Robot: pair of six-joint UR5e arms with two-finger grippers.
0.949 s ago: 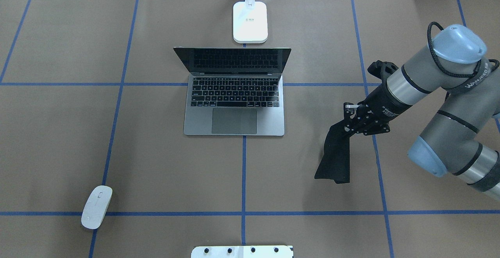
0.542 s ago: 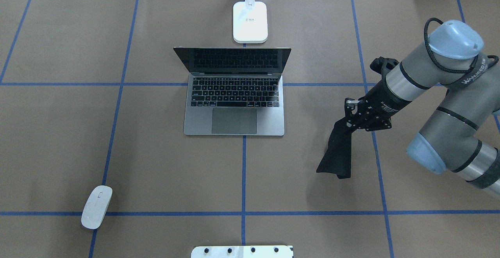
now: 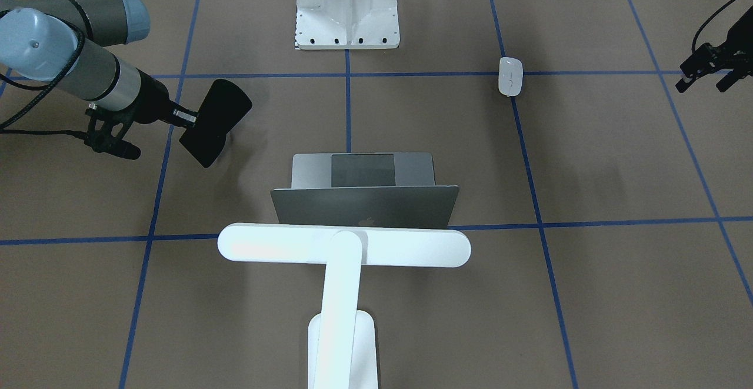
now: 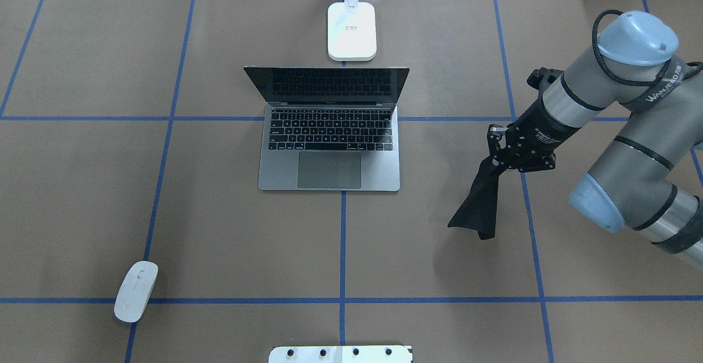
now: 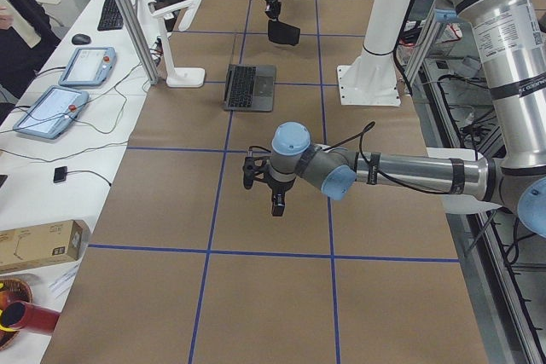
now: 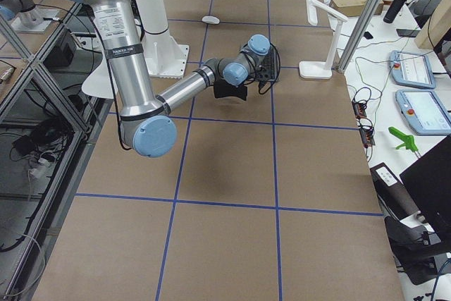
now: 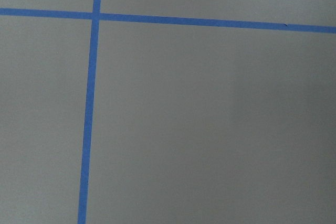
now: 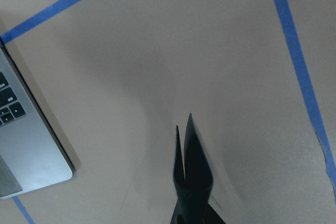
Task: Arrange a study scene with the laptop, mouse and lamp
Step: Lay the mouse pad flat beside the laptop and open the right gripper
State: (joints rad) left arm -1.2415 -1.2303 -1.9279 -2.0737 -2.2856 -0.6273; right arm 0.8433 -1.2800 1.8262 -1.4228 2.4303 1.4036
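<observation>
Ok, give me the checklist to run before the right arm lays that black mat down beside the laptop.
1. Grip on the mat: right gripper is shut on the top edge of the black mat. Ok.
2. Mat flat enough to lay: it hangs folded on itself. Not ok.
3. Landing spot: the table below the mat is bare. Ok.
4. Clearance from the laptop: the mat hangs apart from it. Ok.
5. Left gripper out of the way: it is over on the mouse side. Ok.
</observation>
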